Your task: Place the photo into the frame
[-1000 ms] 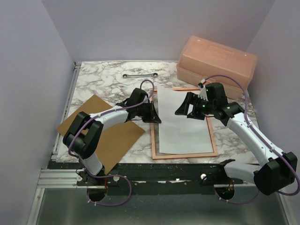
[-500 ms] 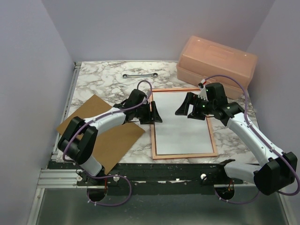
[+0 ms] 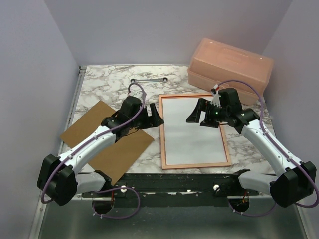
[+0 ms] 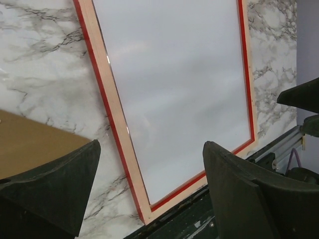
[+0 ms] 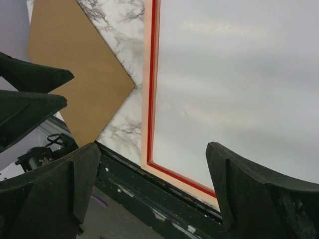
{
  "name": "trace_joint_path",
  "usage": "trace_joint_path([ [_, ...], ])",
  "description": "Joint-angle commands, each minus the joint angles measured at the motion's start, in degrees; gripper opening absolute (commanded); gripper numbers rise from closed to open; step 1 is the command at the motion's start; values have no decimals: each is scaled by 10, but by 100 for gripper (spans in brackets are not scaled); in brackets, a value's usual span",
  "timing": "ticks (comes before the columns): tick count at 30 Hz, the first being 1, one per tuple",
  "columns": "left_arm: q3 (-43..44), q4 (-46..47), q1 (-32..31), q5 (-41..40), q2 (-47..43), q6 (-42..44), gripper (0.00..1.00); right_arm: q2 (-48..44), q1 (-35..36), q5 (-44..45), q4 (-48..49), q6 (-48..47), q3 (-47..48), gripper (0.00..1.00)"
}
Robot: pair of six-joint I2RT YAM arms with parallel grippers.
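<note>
A desk with a white, grey-veined marble top fills a small booth. It is closed in by a plain pale-lavender back wall, with a left wall and a right wall of the same colour. A black rail runs along the desk's near edge, with a silver slotted metal bar at its left end and a dull grey surface below; the light is soft and even, the shadows faint.
</note>
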Motion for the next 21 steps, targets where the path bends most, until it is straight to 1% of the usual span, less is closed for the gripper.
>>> trace_joint_path([
  [1,-33,-32,16,-41,-52,16,86,-9,-3,-6,3,-10,0,97],
  [11,-150,-25,106,10,-149,1,87,19,-3,-42,28,7,-15,97],
  [15,-183,-46,149,19,-187,3,94,33,-2,-58,54,20,-28,98],
  [17,-192,-70,164,7,-209,1,98,43,4,-64,75,30,-36,98],
  [21,-202,-115,196,-10,-245,-5,99,76,33,-62,117,52,-45,98],
])
